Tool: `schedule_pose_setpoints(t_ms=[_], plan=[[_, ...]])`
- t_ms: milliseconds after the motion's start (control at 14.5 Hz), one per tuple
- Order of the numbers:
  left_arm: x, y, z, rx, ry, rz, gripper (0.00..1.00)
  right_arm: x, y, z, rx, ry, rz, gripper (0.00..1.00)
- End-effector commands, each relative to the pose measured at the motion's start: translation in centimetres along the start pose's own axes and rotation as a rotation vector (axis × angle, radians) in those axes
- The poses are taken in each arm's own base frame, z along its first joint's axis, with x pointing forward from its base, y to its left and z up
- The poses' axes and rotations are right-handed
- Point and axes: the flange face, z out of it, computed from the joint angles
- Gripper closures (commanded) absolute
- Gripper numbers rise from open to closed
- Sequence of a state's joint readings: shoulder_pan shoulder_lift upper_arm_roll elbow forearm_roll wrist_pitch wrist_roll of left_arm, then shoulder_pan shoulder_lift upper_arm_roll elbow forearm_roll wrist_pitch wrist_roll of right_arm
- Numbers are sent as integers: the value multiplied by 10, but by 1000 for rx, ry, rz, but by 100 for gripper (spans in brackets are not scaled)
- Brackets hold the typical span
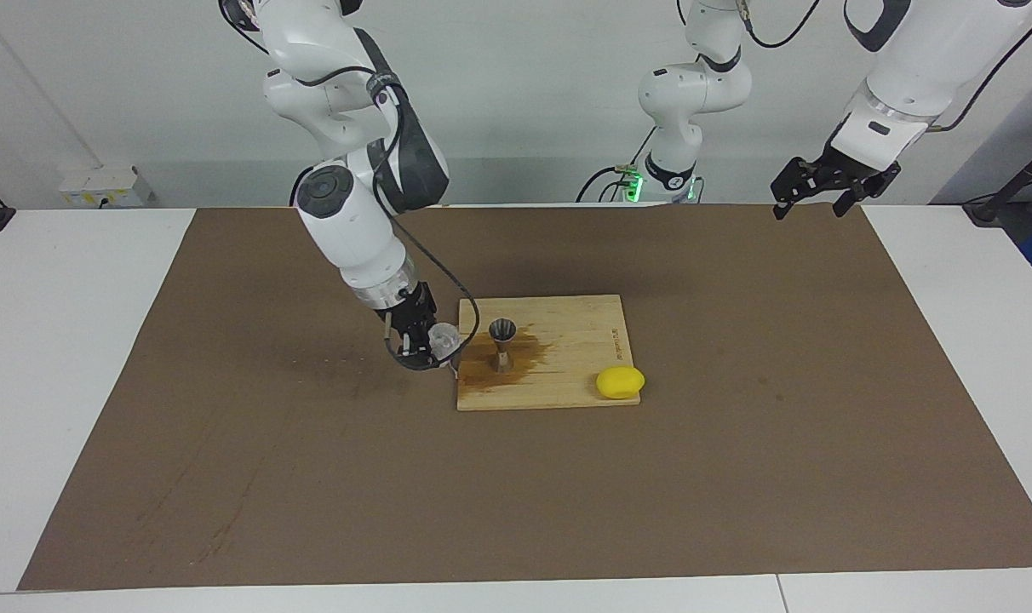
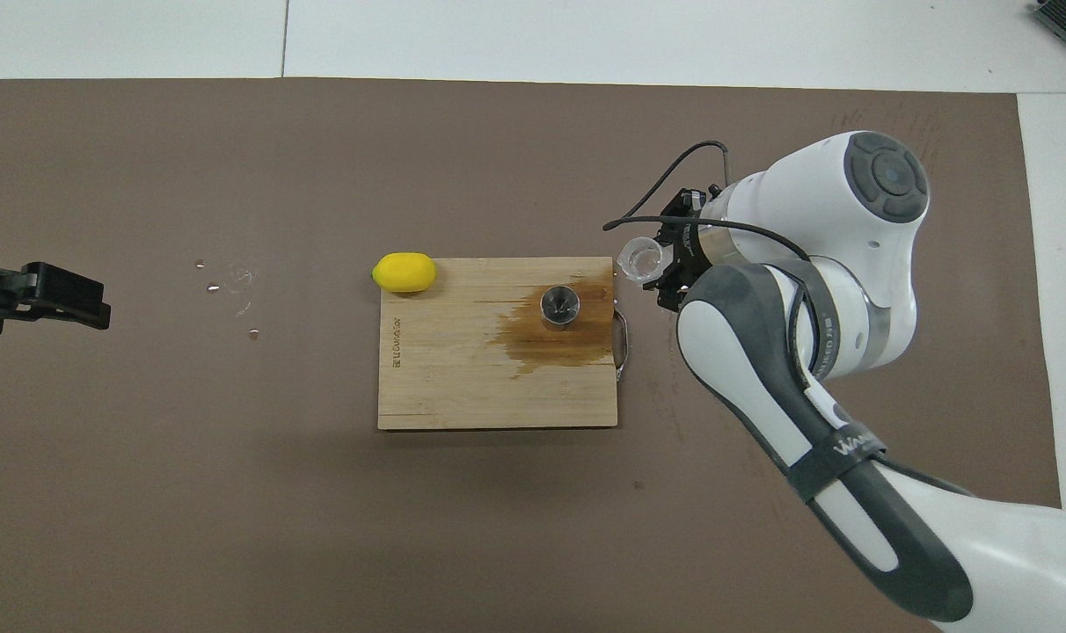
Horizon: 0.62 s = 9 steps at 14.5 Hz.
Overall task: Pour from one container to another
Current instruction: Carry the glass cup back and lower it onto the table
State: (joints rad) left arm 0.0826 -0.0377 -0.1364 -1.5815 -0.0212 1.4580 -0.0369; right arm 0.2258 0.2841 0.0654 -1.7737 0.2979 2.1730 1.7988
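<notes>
- Right gripper [image 1: 421,339] clamped on the small clear glass cup [image 1: 442,340]; cup sits at the fingertips, off the cutting board [image 1: 567,375], just past its edge at the right arm's end, low over the brown mat [image 1: 737,477].
- In the overhead view the cup [image 2: 641,259] reads mouth-up, roughly level; contents not discernible.
- Steel jigger [image 1: 502,342] stands upright on the board, apart from the cup, on the board's side toward the right arm. Nothing touches it. Top bowl open in the overhead view [image 2: 559,304].
- Brown wet stain [image 2: 555,336] spreads on the board around the jigger's foot.
- Judgement: step in hand looks like carrying the cup clear after tipping, or readying to set it down. To do it well: keep the cup level, hold the grip firm, lower straight onto flat mat, release only once the base rests.
- If another pour is needed: bring the cup lip directly over the jigger's mouth, tilt slowly; the mouth is narrow and the stain suggests spill risk. Avoid nudging the jigger; narrow waist, likely tippy.
- Lemon [image 1: 620,382] lies at the board's corner toward the left arm's end, farther from the robots than the jigger.
- Left gripper [image 1: 827,186] waits raised, fingers spread, empty, over the mat's edge at the left arm's end.
</notes>
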Motion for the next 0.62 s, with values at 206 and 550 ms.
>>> schedule_pose_setpoints(t_ms=[206,550], plan=[[-5,1,0,-5,7,-9,0,97,-1,0,-1,-194,54,100],[-5,1,0,-4,7,-9,0,181,11,15,21,-338,80,100]])
